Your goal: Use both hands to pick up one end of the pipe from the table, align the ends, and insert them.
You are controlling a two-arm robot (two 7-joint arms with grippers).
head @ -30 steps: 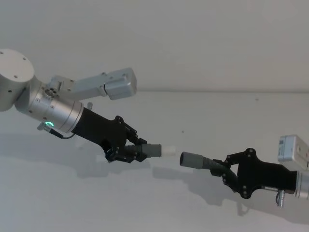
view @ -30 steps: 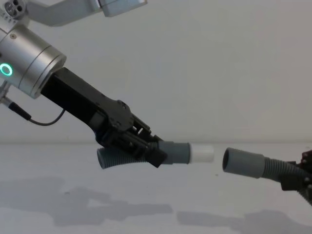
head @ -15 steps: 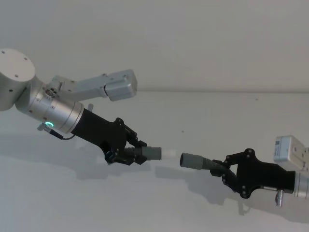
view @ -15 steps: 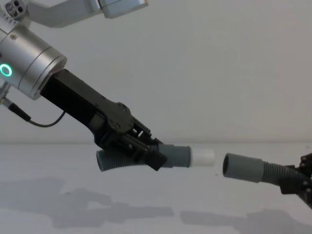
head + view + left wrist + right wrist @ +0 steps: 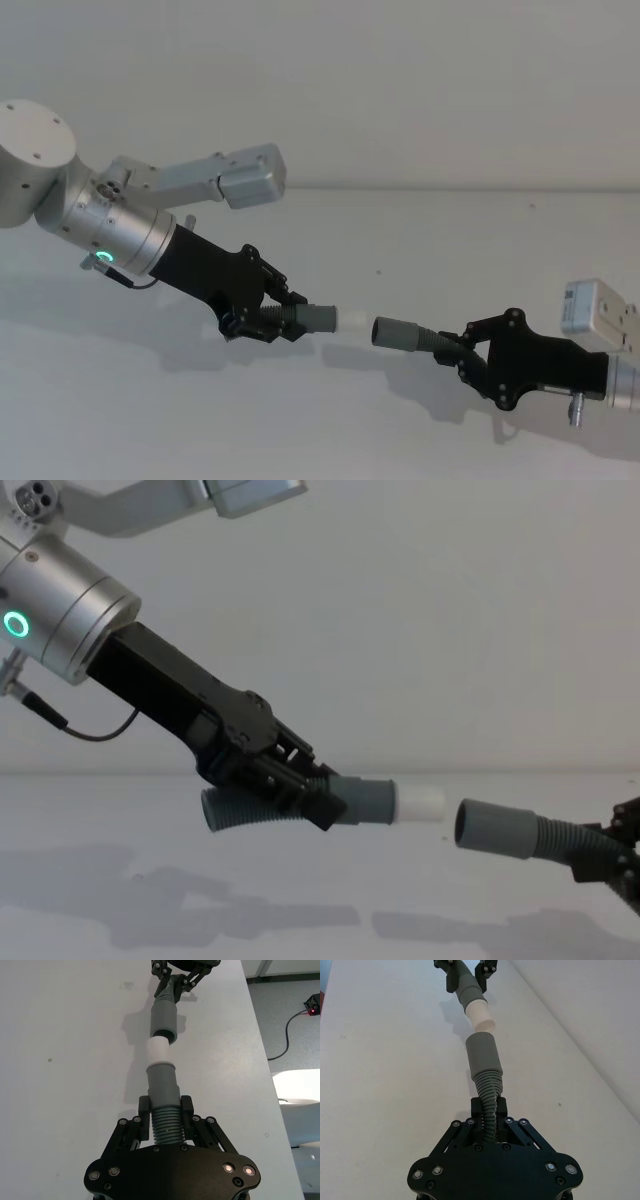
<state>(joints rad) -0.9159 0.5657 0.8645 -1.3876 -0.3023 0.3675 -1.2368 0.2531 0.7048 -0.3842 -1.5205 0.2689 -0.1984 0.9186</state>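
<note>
Two black grippers up | left gripper [image 5: 262, 318] fingers clamp short ribbed grey hose [image 5: 300, 805] | right gripper [image 5: 462, 352] fingers clamp longer ribbed hose [image 5: 415, 336] | white tip [image 5: 420, 802] just short of grey socket mouth [image 5: 468, 823], above white bench [image 5: 300, 420]

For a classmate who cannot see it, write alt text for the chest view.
Two black robot grippers hold two grey ribbed hose pieces end to end above a white table, a small gap between them. The left gripper clamps the short piece, its white tip pointing at the socket mouth of the long piece, held by the right gripper.
</note>
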